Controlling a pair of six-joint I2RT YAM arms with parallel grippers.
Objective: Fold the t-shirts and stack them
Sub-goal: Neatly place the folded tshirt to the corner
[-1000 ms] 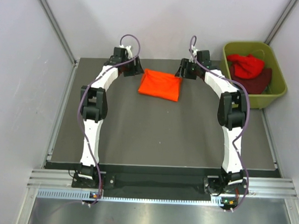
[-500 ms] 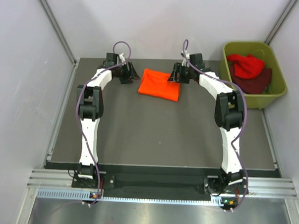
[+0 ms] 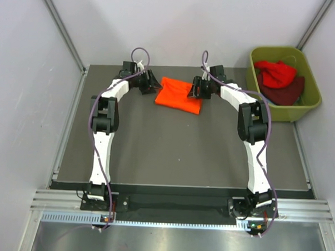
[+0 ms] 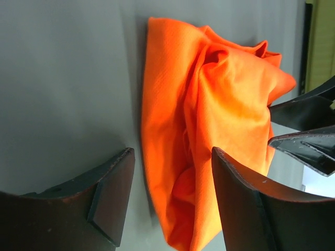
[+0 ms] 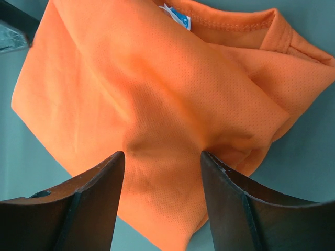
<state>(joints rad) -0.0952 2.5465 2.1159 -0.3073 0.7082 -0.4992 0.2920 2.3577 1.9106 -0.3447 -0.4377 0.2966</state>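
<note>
A bright orange t-shirt (image 3: 179, 95), roughly folded, lies at the far middle of the dark table (image 3: 172, 148). My left gripper (image 3: 154, 84) is open at the shirt's left edge; in the left wrist view its jaws straddle the shirt's edge (image 4: 209, 130). My right gripper (image 3: 192, 87) is open over the shirt's right part, both jaws pressing down into the cloth (image 5: 157, 104). A red t-shirt (image 3: 276, 73) and a dark maroon one (image 3: 286, 92) lie in the olive-green tub (image 3: 301, 112) at the far right.
The tub stands on the table's far right corner. Grey walls close in the left, right and back sides. A metal rail runs along the near edge by the arm bases.
Both grippers have moved inward onto the orange shirt from either side; the right one now rests on the cloth. The shirt has stayed in place.
</note>
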